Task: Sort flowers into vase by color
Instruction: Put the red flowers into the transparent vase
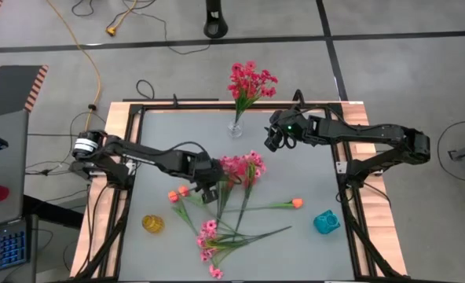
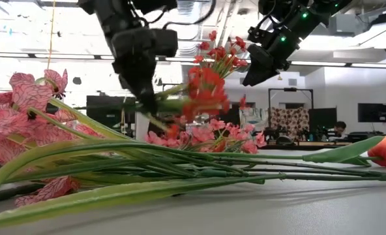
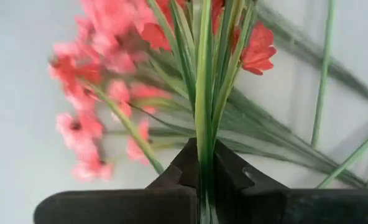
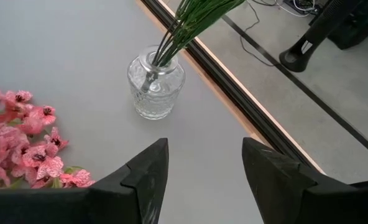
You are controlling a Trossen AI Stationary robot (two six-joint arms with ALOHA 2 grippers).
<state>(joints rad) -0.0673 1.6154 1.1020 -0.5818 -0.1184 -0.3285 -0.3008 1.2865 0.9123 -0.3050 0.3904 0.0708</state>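
Grey table (image 1: 311,169), three small pots, loose flowers across its middle.

The clear glass vase (image 1: 236,128) at the far edge holds red flowers (image 1: 250,81); the yellow pot (image 1: 153,224) and teal pot (image 1: 326,222) look unfilled. The left gripper (image 1: 210,191) pinches green stems (image 3: 204,134) of a red spray (image 1: 243,167) among the flowers lying mid-table. The right gripper (image 1: 272,141) hangs half open near the vase.
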